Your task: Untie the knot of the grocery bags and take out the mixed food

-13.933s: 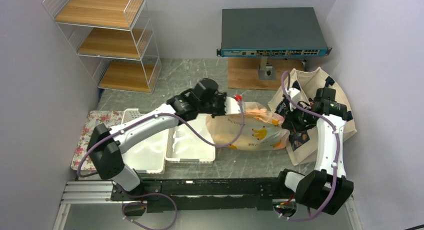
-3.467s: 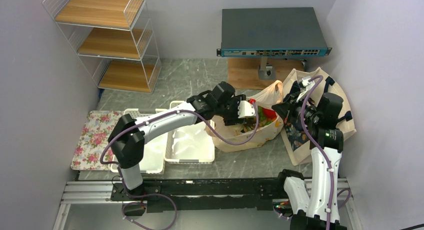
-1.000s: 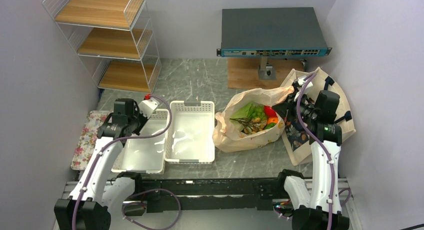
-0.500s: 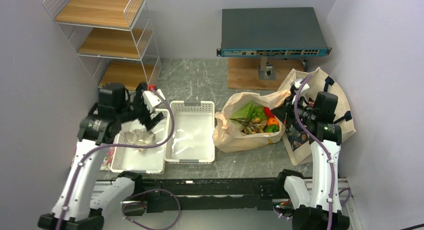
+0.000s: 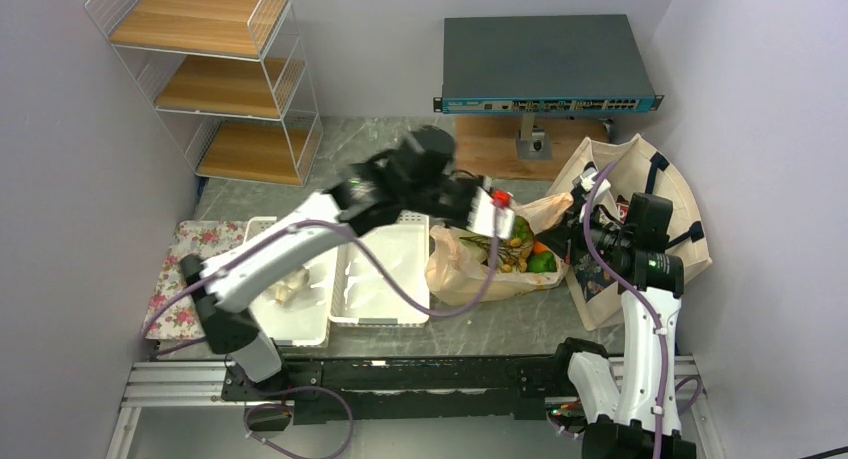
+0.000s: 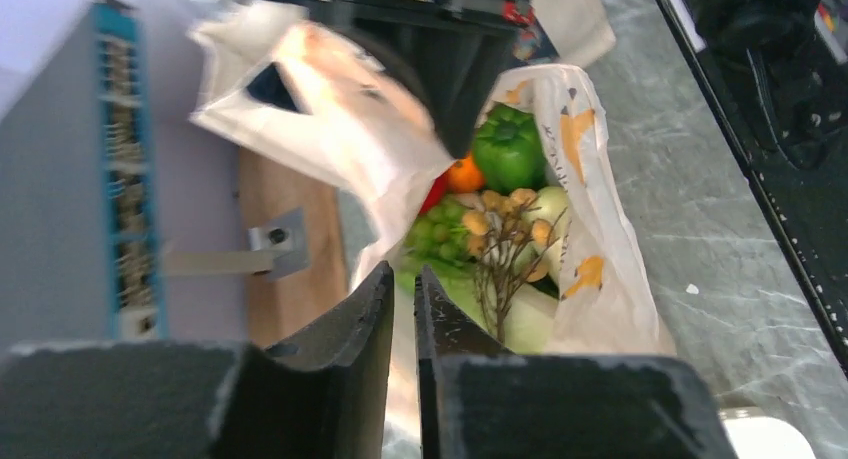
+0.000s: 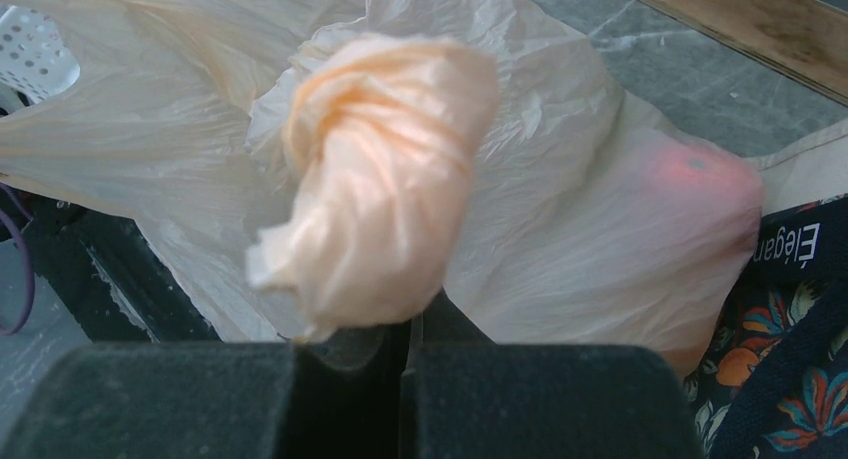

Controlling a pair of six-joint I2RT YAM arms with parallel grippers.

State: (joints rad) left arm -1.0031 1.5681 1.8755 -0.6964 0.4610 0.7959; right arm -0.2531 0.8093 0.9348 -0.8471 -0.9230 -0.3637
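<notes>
Right pincer [image 7: 405, 324]: I see it clamped on the crinkly, twisted knot [image 7: 380, 179].
Left pincer [image 6: 403, 274]: fingers together, thin plastic bag [image 6: 590, 229] gaping just ahead.

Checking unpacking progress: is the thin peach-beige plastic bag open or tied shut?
Open: plastic bag gapes, showing green pepper, orange and grapes; right gripper pinches its bunched rim.

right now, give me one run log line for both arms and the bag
left gripper: shut, over open plastic bag | right gripper: shut on bunched bag top | mixed food: inside bag
</notes>
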